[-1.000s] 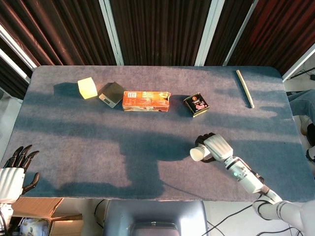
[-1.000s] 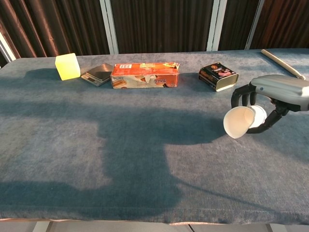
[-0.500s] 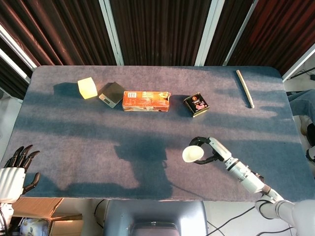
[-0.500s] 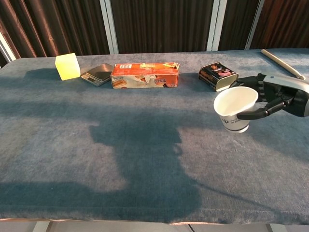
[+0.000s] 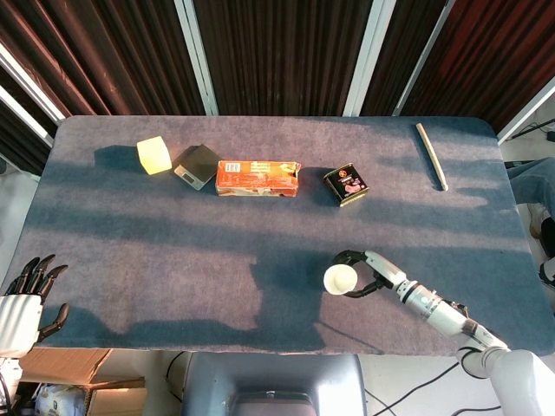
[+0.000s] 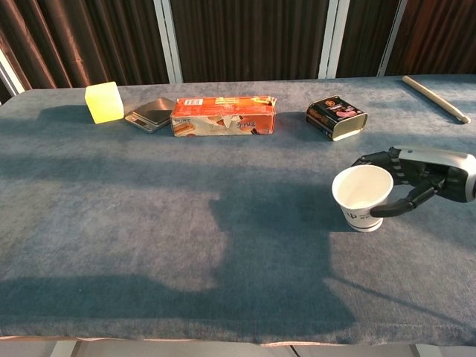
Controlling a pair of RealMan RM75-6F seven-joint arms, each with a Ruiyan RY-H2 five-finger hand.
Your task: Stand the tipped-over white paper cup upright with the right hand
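Both views are sharp and sunlit, with broad soft shadows banding the table point(image 5: 130, 251), the darkest patch lying just left of the right hand point(image 6: 424, 175).

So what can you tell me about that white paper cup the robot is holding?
The white paper cup looks like thin paper, plain white with small dark print low on its side. It stands upright, mouth up, and looks empty, its base on or just at the grey table cover, near the front right. The right hand grips it from the side, dark fingers curling around its wall. Nothing else touches it.
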